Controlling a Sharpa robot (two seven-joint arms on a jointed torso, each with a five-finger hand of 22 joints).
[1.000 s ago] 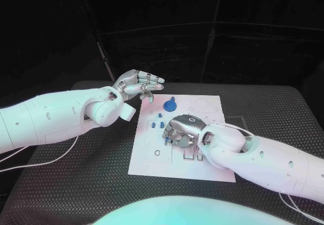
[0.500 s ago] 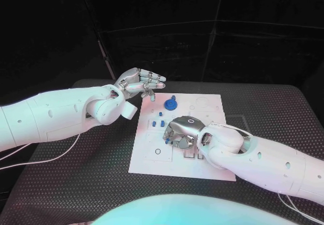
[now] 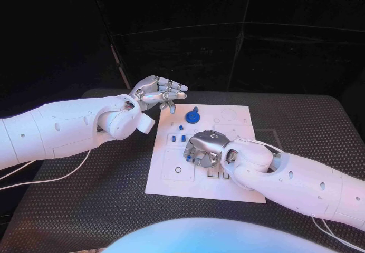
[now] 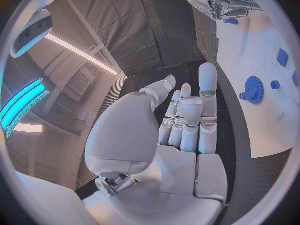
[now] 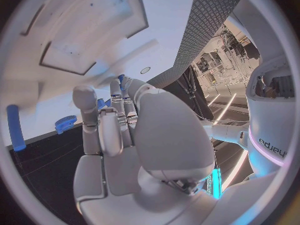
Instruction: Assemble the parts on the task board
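The right hand [image 3: 204, 149] hangs low over the middle of the board [image 3: 172, 182], fingers curled down toward it — whether they pinch a part cannot be told. The left hand [image 3: 158, 92] is raised past the board's far left corner, fingers loosely bent and near together, holding nothing. A blue gear [image 3: 193, 116] stands on the board's far part, just beside that hand; small blue pegs [image 3: 178, 138] lie between the gear and the right hand. A blue rod [image 5: 15, 128] lies on the board.
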